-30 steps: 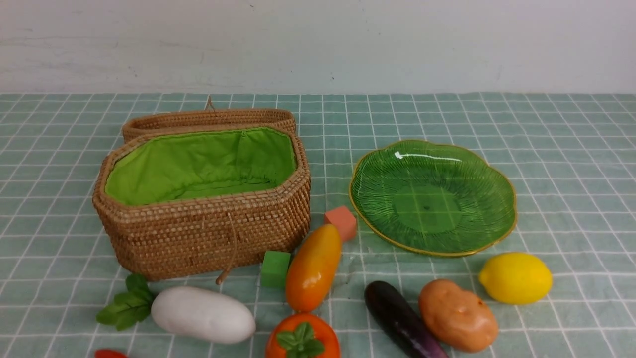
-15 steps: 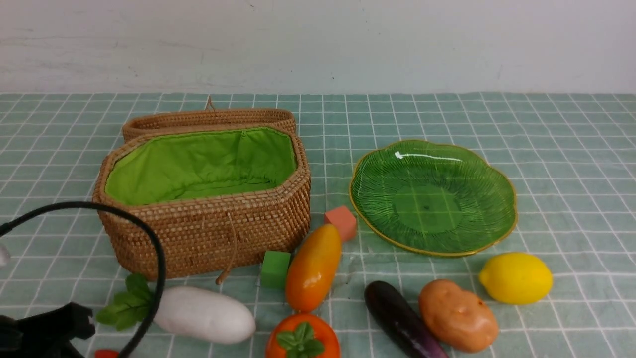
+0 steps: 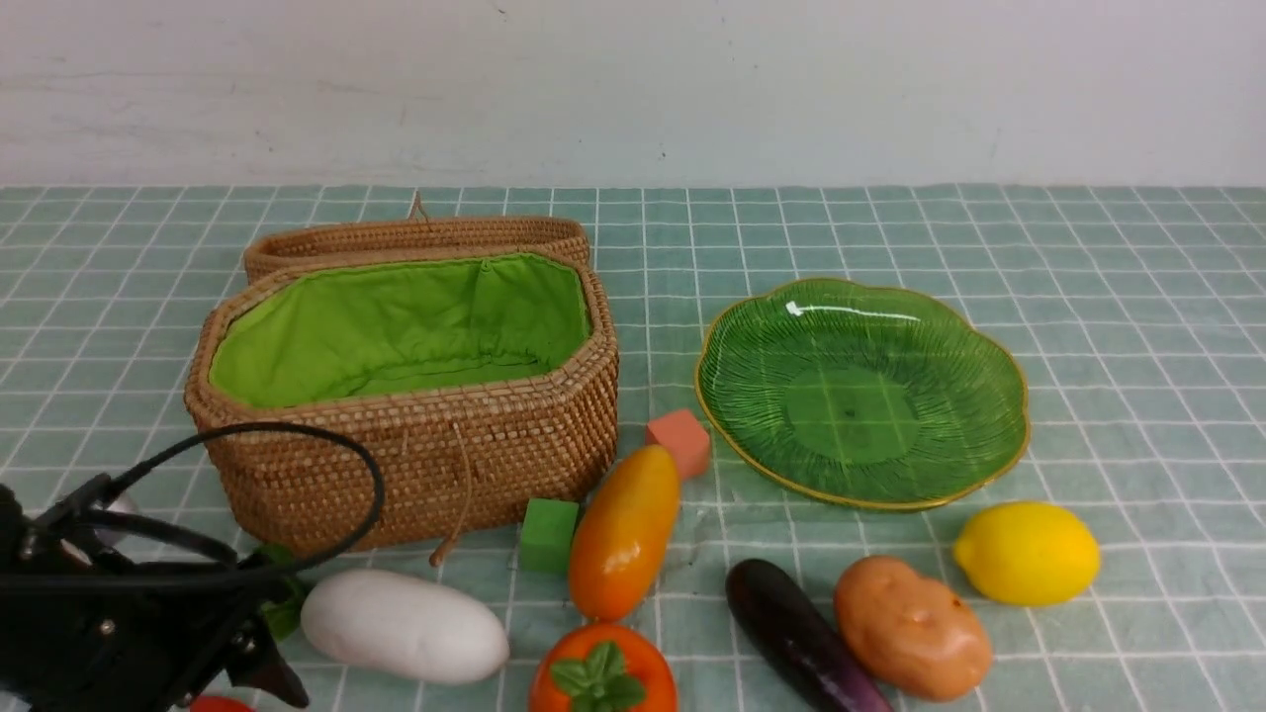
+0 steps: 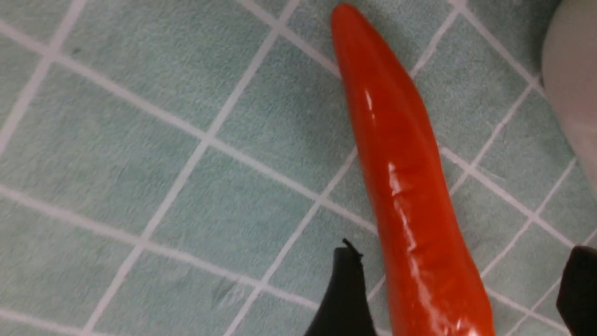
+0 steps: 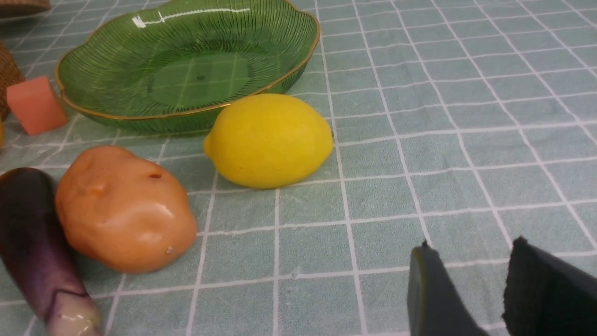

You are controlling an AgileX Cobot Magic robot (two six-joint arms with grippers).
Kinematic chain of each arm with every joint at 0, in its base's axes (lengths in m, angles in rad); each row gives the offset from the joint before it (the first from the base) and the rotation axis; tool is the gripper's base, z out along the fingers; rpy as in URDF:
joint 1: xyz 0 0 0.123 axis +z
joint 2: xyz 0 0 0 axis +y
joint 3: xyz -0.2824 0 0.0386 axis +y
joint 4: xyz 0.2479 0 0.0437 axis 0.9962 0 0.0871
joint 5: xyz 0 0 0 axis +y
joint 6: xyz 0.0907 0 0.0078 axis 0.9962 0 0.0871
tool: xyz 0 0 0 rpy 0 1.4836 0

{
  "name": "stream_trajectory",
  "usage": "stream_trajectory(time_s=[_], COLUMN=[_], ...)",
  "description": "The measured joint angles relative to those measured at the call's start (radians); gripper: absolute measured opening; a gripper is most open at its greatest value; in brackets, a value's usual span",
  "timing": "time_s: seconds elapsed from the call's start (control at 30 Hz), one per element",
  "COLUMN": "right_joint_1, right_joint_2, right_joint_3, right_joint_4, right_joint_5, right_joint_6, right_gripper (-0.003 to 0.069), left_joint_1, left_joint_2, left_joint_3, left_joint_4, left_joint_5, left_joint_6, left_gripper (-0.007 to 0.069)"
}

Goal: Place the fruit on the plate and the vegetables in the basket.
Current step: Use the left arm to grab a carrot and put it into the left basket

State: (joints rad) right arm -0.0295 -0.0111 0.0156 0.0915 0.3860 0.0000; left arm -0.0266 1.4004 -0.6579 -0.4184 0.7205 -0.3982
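While your left jaws stand released astride the red pepper (image 4: 396, 154), not pinching it, the radish (image 3: 404, 625) lies just beside, in front of the basket (image 3: 415, 465). Mango (image 3: 623, 534) and persimmon (image 3: 603, 672) sit on the counter (image 3: 1137, 346) at centre. Eggplant (image 3: 796, 633) lies just beside potato (image 3: 910, 628), plate (image 3: 752, 396) behind them. Lemon (image 3: 1027, 552) sits near the plate's rim, not on it. Your right jaws, narrowly parted, grasp nothing, low near the lemon.

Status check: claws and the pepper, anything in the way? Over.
Left claw open, straddling red pepper, not gripped. Right claw open, empty, lemon ahead. Radish close beside pepper.
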Motion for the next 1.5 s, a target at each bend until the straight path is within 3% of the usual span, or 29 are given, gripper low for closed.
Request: stream_trajectory(time_s=[0.1, 0.27, 0.37, 0.43, 0.77, 0.93, 1.07, 1.1, 1.3, 1.5], right_joint_1=[0.0, 0.0, 0.0, 0.0, 0.0, 0.0, 0.0, 0.0, 0.0, 0.0], right_joint_2=[0.0, 0.0, 0.0, 0.0, 0.0, 0.0, 0.0, 0.0, 0.0, 0.0], right_joint_3=[0.0, 0.0, 0.0, 0.0, 0.0, 0.0, 0.0, 0.0, 0.0, 0.0], right_joint_4=[0.0, 0.0, 0.0, 0.0, 0.0, 0.0, 0.0, 0.0, 0.0, 0.0], right_joint_5=[0.0, 0.0, 0.0, 0.0, 0.0, 0.0, 0.0, 0.0, 0.0, 0.0], right_joint_6=[0.0, 0.0, 0.0, 0.0, 0.0, 0.0, 0.0, 0.0, 0.0, 0.0], right_gripper=[0.0242, 0.0242, 0.0242, 0.0242, 0.0242, 0.0242, 0.0242, 0.0242, 0.0242, 0.0242], left_joint_1=[0.0, 0.0, 0.0, 0.0, 0.0, 0.0, 0.0, 0.0, 0.0, 0.0], left_joint_2=[0.06, 0.15, 0.156, 0.148, -0.035, -0.138, -0.119, -0.088, 0.037, 0.195], left_joint_3=[-0.002, -0.006, -0.008, -0.013, -0.147, -0.367, -0.522, -0.592, -0.659, -0.659], left_joint_4=[-0.038, -0.055, -0.057, -0.058, -0.013, -0.08, -0.136, -0.15, -0.162, -0.164], left_joint_5=[-0.04, -0.067, -0.068, -0.043, 0.175, 0.246, 0.141, 0.047, -0.182, -0.232], left_joint_6=[0.043, 0.082, 0.086, 0.088, 0.031, -0.025, -0.054, -0.08, -0.17, -0.409], left_gripper=[0.0547, 0.0456, 0.0354, 0.0233, 0.0244, 0.0244, 0.0244, 0.0244, 0.0244, 0.0258])
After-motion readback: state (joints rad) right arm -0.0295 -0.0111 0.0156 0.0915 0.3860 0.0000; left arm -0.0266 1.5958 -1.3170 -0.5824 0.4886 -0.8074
